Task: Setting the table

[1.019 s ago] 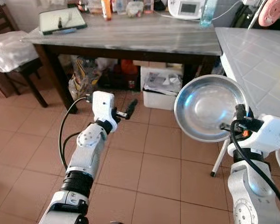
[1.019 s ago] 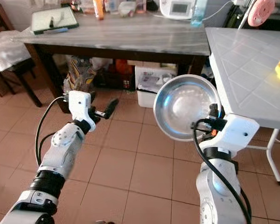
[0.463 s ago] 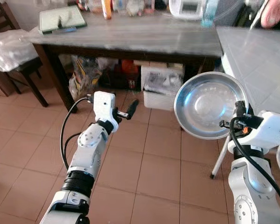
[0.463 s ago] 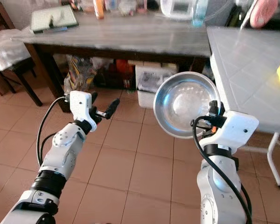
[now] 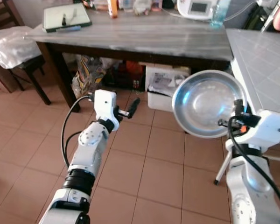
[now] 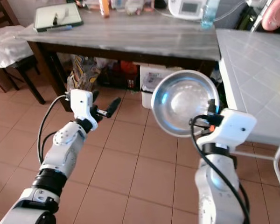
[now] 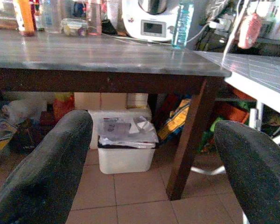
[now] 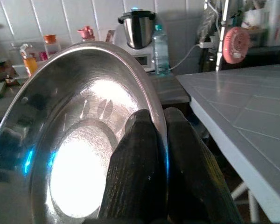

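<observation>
A shiny steel bowl (image 5: pixel 205 105) is tipped up on edge in front of me, its hollow facing me. My right gripper (image 8: pixel 159 140) is shut on the bowl's rim, one black finger (image 8: pixel 133 168) inside and one outside. The bowl hangs over the tiled floor, beside the corner of a white tiled table (image 5: pixel 266 60). My left gripper (image 5: pixel 127 109) is held out over the floor, open with nothing between its fingers (image 7: pixel 42 172). It points toward a dark wooden table with a grey top (image 5: pixel 140 35).
On the grey table stand a pale board, bottles (image 5: pixel 218 11) and a white appliance (image 5: pixel 198 7). A white bin (image 5: pixel 163 91) and bags sit under it. At left a chair carries a plastic bag (image 5: pixel 11 44). The white table's legs (image 5: pixel 221 170) stand beside my right arm.
The whole picture has shifted slightly, so the camera moved. Both arms keep their pose and the bowl stays in my right gripper.
</observation>
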You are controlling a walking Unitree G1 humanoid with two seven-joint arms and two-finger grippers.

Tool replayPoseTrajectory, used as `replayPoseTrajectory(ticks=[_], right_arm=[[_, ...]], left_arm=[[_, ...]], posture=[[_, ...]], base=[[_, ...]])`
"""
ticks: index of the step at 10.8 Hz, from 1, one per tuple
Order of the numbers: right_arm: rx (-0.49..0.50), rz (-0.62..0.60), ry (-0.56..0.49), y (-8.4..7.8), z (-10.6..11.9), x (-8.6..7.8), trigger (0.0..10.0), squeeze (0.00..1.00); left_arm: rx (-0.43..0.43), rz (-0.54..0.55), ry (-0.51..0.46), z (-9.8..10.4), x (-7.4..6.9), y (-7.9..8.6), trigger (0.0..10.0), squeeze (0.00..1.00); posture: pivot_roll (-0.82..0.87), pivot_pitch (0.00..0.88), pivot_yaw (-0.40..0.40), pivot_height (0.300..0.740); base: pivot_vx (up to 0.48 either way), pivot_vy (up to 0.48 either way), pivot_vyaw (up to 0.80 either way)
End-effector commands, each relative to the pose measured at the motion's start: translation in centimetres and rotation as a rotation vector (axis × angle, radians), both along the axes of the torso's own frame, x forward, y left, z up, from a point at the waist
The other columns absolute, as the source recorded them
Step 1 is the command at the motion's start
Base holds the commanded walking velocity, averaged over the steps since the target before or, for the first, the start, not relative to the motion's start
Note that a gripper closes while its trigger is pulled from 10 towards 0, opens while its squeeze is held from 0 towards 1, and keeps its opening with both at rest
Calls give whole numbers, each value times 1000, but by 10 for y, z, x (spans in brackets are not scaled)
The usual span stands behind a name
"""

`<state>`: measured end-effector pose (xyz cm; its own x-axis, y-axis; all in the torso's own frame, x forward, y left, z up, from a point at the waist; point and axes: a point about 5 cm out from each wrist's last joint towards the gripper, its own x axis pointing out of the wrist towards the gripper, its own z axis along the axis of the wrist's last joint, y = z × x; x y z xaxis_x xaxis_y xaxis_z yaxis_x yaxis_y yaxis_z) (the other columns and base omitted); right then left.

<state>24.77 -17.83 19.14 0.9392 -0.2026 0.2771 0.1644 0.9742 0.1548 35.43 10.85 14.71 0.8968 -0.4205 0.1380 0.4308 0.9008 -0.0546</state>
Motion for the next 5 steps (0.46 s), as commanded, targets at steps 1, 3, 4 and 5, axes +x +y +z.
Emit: replayPoseTrajectory(ticks=[1, 3, 4, 5], right_arm=[[-10, -18, -5, -3, 0, -2, 10000, 0], [-13, -23, -8, -4, 1, -3, 10000, 0], [-11, -23, -6, -4, -1, -3, 10000, 0], [-10, -22, -6, -3, -1, -3, 10000, 0]], left_arm=[[8, -22, -2, 0, 0, -3, 10000, 0], [14, -27, -1, -1, 0, -4, 10000, 0], [18, -32, -4, -1, -1, -5, 10000, 0], [19, -33, -3, -1, -1, -5, 10000, 0]], posture=[[70, 74, 24, 740], [69, 75, 25, 740], [72, 74, 25, 740], [74, 73, 25, 740]], base=[[480, 0, 0], [476, 0, 0], [480, 0, 0], [480, 0, 0]])
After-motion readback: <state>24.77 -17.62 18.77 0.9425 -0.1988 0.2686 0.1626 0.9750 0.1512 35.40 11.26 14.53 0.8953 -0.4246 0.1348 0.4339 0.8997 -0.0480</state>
